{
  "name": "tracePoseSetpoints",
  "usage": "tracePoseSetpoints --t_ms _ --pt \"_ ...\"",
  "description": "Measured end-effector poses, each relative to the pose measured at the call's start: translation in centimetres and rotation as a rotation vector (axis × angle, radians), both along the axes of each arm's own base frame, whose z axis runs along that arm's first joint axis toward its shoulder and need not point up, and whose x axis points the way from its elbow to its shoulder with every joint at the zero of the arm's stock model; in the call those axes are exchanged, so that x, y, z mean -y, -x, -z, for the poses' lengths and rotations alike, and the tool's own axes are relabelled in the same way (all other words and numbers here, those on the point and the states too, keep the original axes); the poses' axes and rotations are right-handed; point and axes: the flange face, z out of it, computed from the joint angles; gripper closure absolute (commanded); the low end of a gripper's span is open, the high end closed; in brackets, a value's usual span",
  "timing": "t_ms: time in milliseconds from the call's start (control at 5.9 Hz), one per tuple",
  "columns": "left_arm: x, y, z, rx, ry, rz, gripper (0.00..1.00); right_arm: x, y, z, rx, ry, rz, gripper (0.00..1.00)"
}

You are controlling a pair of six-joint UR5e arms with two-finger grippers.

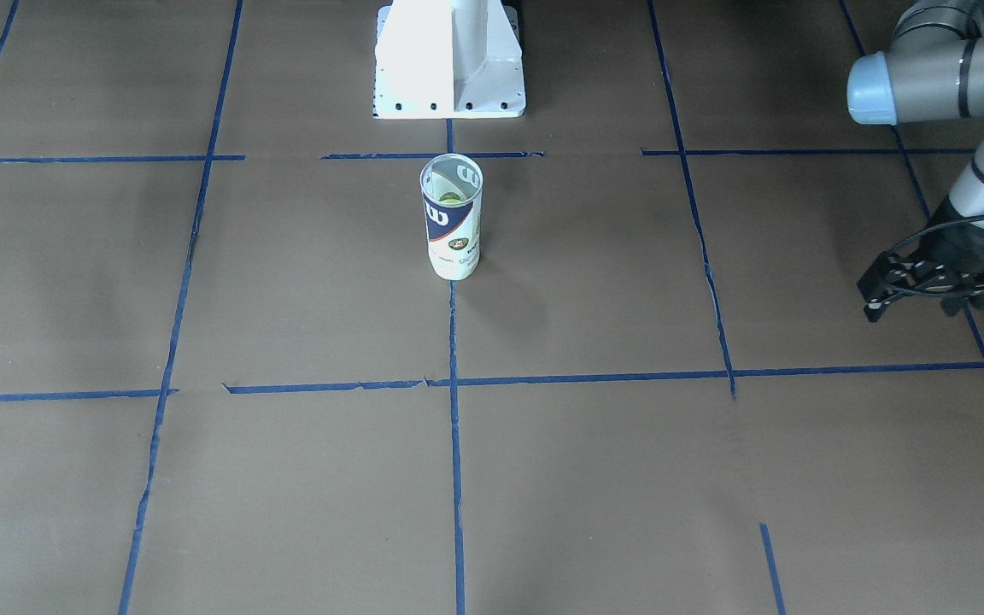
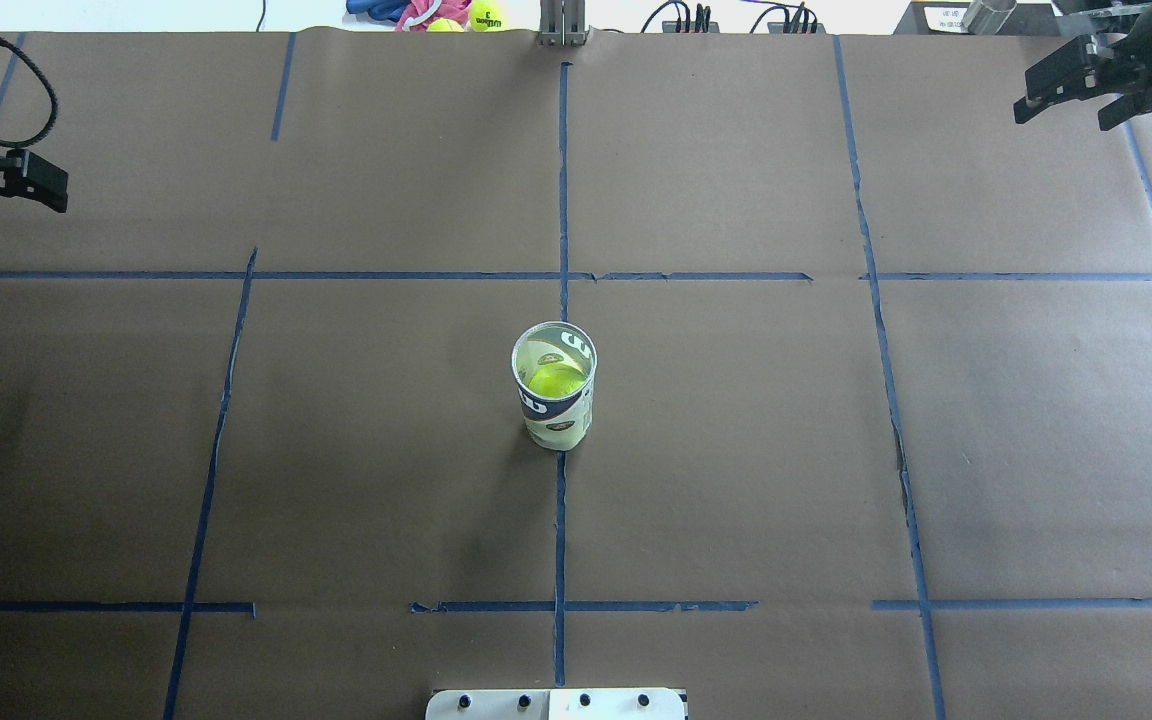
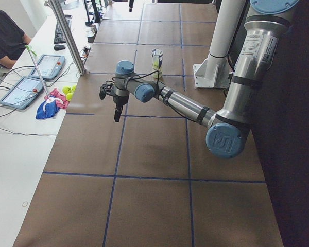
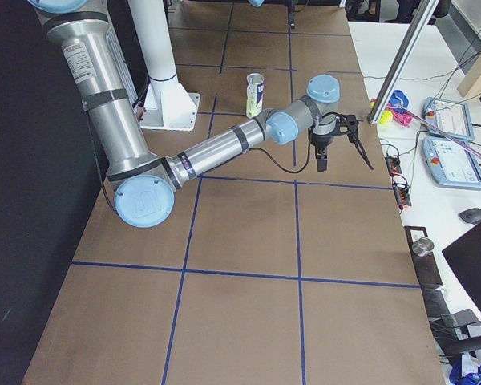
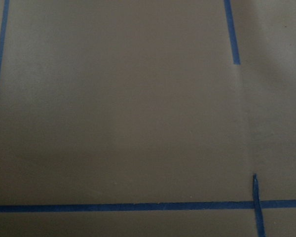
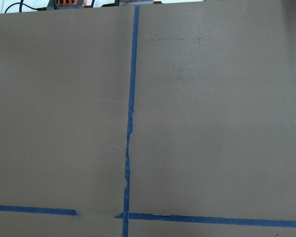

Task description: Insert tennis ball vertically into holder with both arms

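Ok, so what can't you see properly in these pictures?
- Tennis ball: only its top shows through the holder's mouth, overhead view; the label hides the rest, lettering too small.
- Right gripper: cut off by the front-facing view's left edge.
- Left gripper: cut off by the overhead view's left edge.
- Wrist views: only paper and tape, no holder.

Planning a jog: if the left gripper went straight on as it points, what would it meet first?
The left gripper points down, so probably the brown paper-covered table; nothing shows in between, though depth is unclear.
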Motion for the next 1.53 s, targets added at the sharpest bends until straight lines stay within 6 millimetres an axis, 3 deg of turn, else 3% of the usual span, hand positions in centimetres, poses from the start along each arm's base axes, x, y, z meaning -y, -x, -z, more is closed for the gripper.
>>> tracePoseSetpoints --t_ms 339,509,678,848,1018,1357,1526 --pt "-0.4 6.1 -4.2 0.040 0.086 -0.112 0.00 -1.0 -2.5 -3.4 -0.029 -0.027 0.044 0.01" --pt "-0.5 9.7 -4.9 -0.017 0.140 -0.131 0.00 -2.0 -5.1 -7.2 -0.065 -0.034 0.075 0.01" --pt "-0.6 12.5 -6.1 -0.067 0.178 -0.131 0.00 -3.3 -7.4 -12.3 -0.102 -0.019 0.120 0.01" --pt "-0.5 14.9 -8.6 -0.086 0.193 -0.163 0.00 -4.4 -9.2 -16.7 -0.119 0.005 0.165 0.00" --pt "-0.5 17.6 -11.6 -0.116 0.212 -0.187 0.00 -5.3 -10.4 -19.2 -0.105 0.040 0.186 0.00" --pt "-2.3 20.7 -15.5 -0.231 0.246 -0.163 0.00 -6.9 -11.8 -21.3 -0.077 0.085 0.185 0.00" --pt "-2.2 21.0 -15.4 -0.244 0.229 -0.159 0.00 -7.2 -12.0 -21.6 -0.078 0.091 0.183 0.00"
